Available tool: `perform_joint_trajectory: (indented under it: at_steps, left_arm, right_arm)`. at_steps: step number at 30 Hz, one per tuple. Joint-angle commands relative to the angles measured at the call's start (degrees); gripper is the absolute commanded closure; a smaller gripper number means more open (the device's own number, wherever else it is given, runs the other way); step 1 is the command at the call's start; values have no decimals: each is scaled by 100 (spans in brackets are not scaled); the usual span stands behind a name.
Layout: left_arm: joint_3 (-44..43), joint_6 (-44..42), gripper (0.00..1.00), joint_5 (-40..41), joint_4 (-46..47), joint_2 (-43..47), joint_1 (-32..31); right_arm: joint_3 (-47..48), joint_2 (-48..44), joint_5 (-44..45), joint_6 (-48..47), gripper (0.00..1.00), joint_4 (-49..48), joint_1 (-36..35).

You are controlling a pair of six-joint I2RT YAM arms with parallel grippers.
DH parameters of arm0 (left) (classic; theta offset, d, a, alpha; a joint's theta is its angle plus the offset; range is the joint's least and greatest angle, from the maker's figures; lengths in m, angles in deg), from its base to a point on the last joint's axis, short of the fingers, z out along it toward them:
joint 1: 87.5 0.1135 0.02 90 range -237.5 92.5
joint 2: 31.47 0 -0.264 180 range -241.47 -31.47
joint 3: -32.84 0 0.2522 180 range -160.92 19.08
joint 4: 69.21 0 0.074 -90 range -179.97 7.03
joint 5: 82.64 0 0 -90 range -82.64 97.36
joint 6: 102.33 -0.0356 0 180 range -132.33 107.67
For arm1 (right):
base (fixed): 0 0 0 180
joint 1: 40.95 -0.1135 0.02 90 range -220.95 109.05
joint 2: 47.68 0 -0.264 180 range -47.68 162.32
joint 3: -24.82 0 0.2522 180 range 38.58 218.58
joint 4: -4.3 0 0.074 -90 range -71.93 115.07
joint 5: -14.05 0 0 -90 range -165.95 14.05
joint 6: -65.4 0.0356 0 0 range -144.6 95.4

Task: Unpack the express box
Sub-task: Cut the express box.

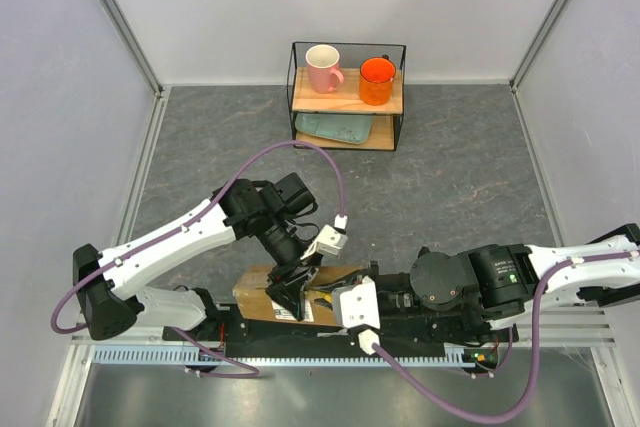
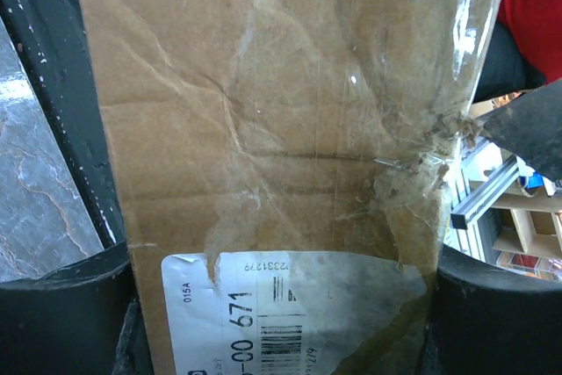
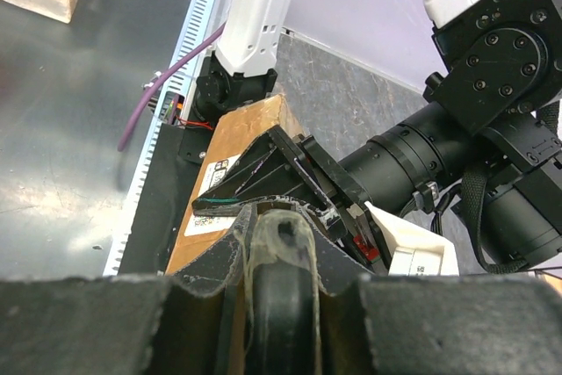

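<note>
Gripping box (image 2: 263,129) across its width with left gripper (image 1: 293,292), jaws set wide, cardboard filling the gap and touching both fingers; white label (image 2: 290,318) at the palm end. Pinching a dark taped tool (image 3: 281,313) in right gripper (image 3: 277,256), jaws narrow; box just ahead of and below them.

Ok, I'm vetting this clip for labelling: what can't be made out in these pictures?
The express box: top view, mostly covered by the left arm and right arm; sealed or cut, unclear.
Its label: left wrist view, cut off by the bottom edge, partly torn.
The dark rounded thing in the right end effector: right wrist view, too close to identify.
</note>
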Motion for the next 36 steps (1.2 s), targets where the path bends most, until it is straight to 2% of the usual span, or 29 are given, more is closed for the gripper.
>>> perform_joint_trajectory:
  at_steps: [1,19,36]
  left_arm:
    - [-62,202,98,-546,122,26,42]
    - [44,475,98,-809,289,0,209]
    - [105,536,98,-827,351,0,244]
  right_arm:
    - [-41,-121,308,-46,100,-157,-58]
    - [100,-165,580,33,100,168,-243]
    - [170,-121,765,-283,100,-43,-401]
